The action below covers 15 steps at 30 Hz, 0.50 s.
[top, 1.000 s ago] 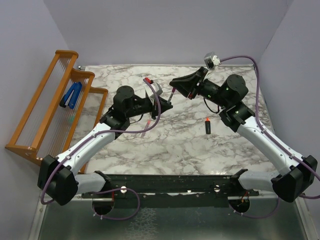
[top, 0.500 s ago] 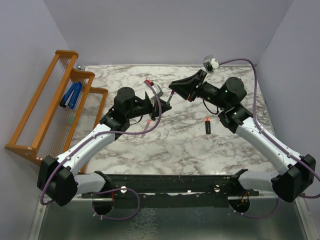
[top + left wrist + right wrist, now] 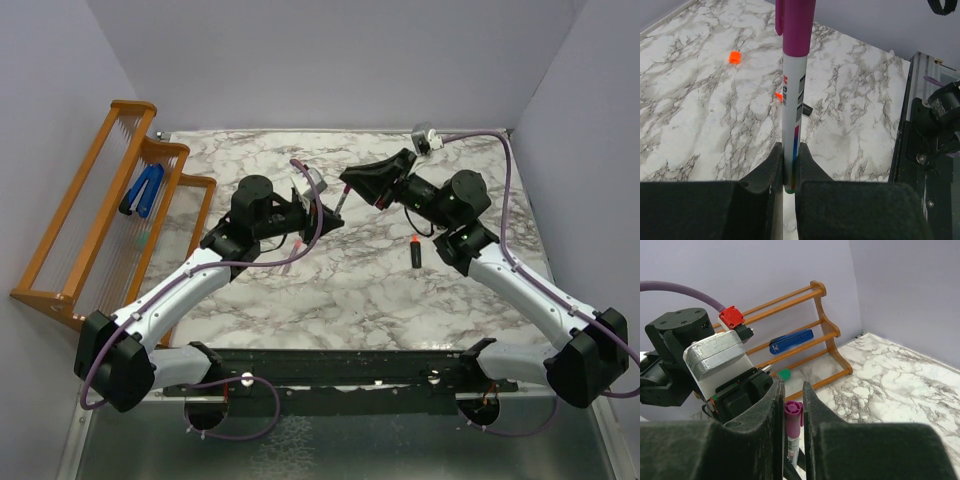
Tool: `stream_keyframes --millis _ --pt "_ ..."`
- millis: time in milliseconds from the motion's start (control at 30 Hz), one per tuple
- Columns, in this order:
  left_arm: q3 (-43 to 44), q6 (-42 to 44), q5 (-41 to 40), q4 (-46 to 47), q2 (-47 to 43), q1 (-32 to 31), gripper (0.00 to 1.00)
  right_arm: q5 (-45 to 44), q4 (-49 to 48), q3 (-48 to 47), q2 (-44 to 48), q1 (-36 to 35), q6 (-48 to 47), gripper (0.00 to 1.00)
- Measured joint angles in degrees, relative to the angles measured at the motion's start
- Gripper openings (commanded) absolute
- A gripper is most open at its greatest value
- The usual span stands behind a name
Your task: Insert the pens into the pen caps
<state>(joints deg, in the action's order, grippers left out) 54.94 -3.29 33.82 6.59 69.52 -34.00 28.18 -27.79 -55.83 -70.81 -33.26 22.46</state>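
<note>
My left gripper is shut on the lower end of the thin white-grey pen and holds it above the table, pointing at the right gripper. The magenta-purple cap sits on the pen's far end. My right gripper is closed around that cap. The black marker with its orange-red tip lies on the table to the right. The dull pink pen lies under my left arm. The orange cap lies on the marble. The pale pink cap is out of view.
A wooden rack stands at the left edge with the blue clip-shaped object and a small green piece on it. Purple walls close the back and sides. The arm bases and a black rail line the near edge.
The right gripper has shifted slightly down. The left gripper has barely moved with the pen. The marker and pink pen have not moved.
</note>
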Motion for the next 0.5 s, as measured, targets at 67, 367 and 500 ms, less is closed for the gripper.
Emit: stream_keyframes --millis 67,367,500 --pt "0.2 -0.6 0.1 -0.3 0.0 0.0 0.00 -0.6 -1.7 0.8 0.0 0.0 0.3 0.00" --pt "3.8 -1.9 -0.1 -19.5 0.0 0.0 0.00 -2.1 -4.0 6.7 -1.8 -0.5 2.0 0.00" --pt "3.9 -2.5 -0.9 -26.9 0.0 0.0 0.00 -2.0 -3.3 9.2 -3.2 -0.6 3.3 0.01"
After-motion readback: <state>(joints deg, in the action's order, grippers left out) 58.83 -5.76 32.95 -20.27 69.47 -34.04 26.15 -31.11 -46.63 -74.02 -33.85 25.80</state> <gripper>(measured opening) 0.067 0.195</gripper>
